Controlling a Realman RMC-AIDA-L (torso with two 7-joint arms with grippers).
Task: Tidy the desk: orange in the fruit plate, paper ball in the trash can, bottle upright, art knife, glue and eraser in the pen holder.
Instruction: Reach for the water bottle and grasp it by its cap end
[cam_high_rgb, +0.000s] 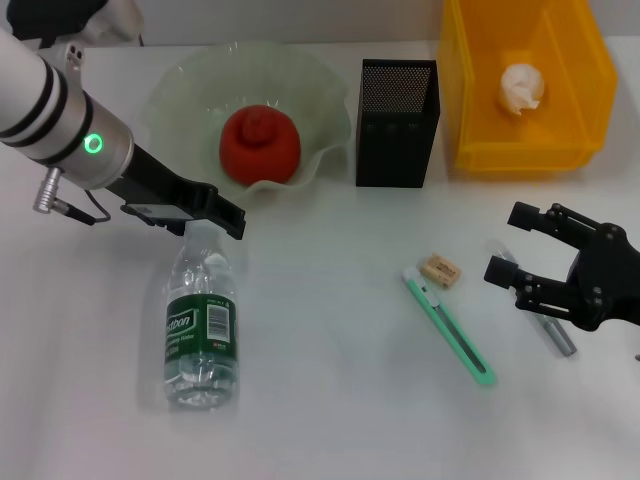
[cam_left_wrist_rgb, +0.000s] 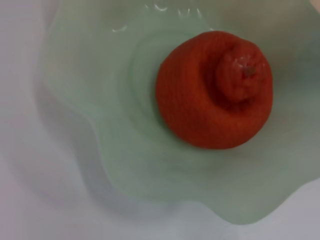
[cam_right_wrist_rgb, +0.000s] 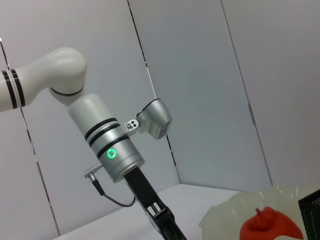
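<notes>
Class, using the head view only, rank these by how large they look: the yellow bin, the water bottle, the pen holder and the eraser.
1. yellow bin, largest, though cut off at the top edge
2. water bottle and pen holder, too close to rank
3. eraser, clearly smallest

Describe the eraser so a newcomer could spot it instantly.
Start at the black mesh pen holder near the table's far edge and come toward the robot. The eraser is the small tan block lying by the top end of the green knife; it is the only short, beige piece there.
</notes>
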